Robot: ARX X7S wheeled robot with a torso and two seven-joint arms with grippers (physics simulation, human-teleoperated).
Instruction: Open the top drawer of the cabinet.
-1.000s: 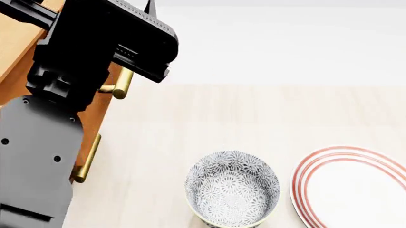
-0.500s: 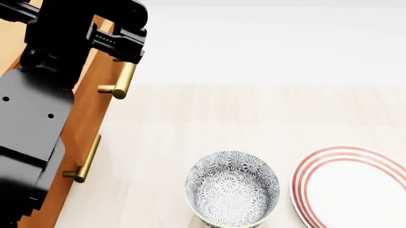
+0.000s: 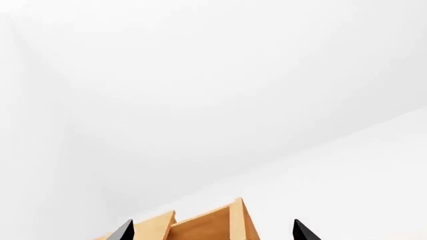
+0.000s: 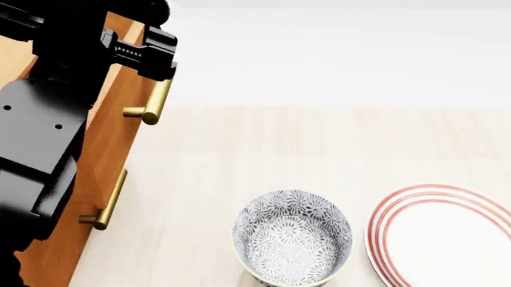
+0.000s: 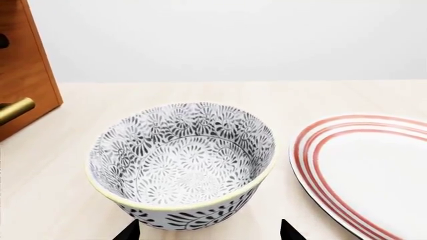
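We saw left end effector (image 4: 131,51) up by top drawer (image 4: 112,128) on cabinet (image 4: 48,257), tips spread, nothing held. Right end effector (image 5: 207,231) open near bowl (image 5: 181,165). Risk, we guessed: tips miss handle (image 4: 157,100), slide off.

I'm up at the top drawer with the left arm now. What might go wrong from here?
1. The left end effector sits above the top drawer's handle, and the arm hides the contact in the head view. The left wrist view shows only fingertips over cabinet wood, so a grasp could miss the bar.
2. A second brass handle lies lower; drifting down risks the wrong drawer.
3. The bowl stands nearby, so a wide swing could knock it.
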